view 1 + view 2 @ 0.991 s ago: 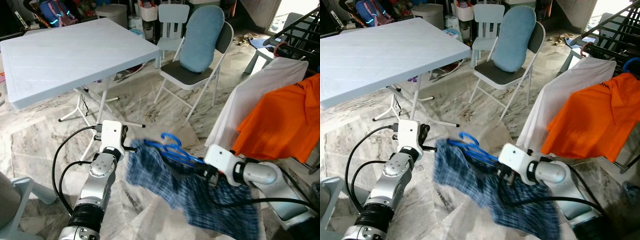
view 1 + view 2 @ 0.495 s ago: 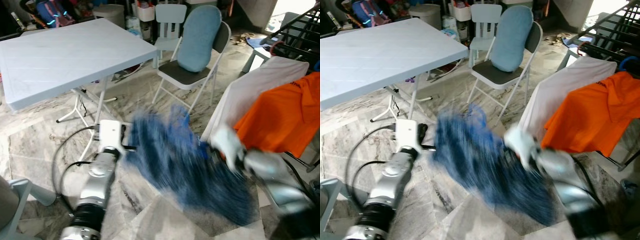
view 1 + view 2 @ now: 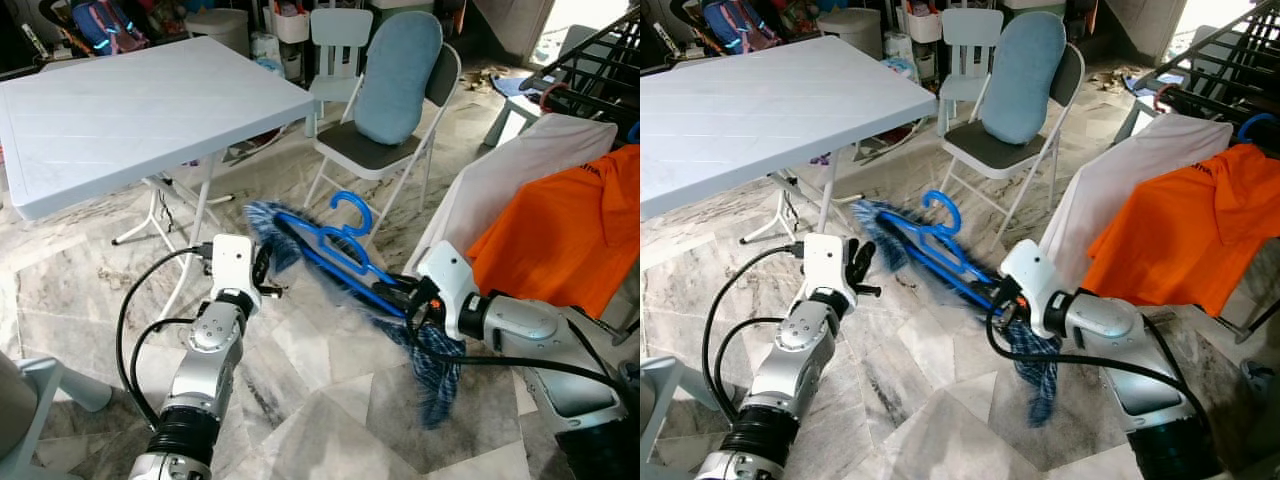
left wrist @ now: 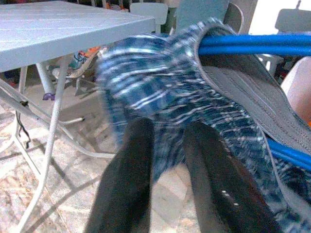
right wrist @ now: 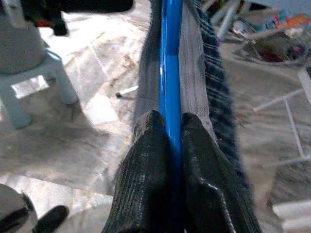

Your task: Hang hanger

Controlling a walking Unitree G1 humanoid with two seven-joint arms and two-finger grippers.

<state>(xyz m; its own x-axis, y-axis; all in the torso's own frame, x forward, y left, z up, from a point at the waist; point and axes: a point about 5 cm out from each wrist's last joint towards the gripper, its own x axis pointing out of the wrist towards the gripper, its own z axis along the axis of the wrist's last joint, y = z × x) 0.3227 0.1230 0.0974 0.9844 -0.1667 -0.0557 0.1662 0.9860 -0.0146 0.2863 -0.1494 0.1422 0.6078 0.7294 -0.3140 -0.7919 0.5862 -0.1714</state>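
The right end effector (image 5: pixel 167 127) is clamped on the blue hanger (image 3: pixel 335 255), which is carrying a plaid garment (image 3: pixel 435 365) in front of the chair (image 3: pixel 385 120). The left end effector (image 4: pixel 167 160), fingers slightly apart, is near the cloth. Keeping the hook upright would help; the rail beyond the orange shirt (image 3: pixel 560 235) is cut off.

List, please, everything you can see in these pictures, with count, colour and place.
hanger: one, blue, held up between the grippers
plaid garment: one, dark blue, draped on the hanger, one end hanging down
folding table: one, white, robot's left
folding chair: one, grey, blue cushion, ahead
small chair: one, pale, behind the folding chair
orange shirt: one, on drying rack at right
white cloth: one, beside the orange shirt
left gripper: black fingers at the garment's end
right gripper: black fingers clamping the hanger
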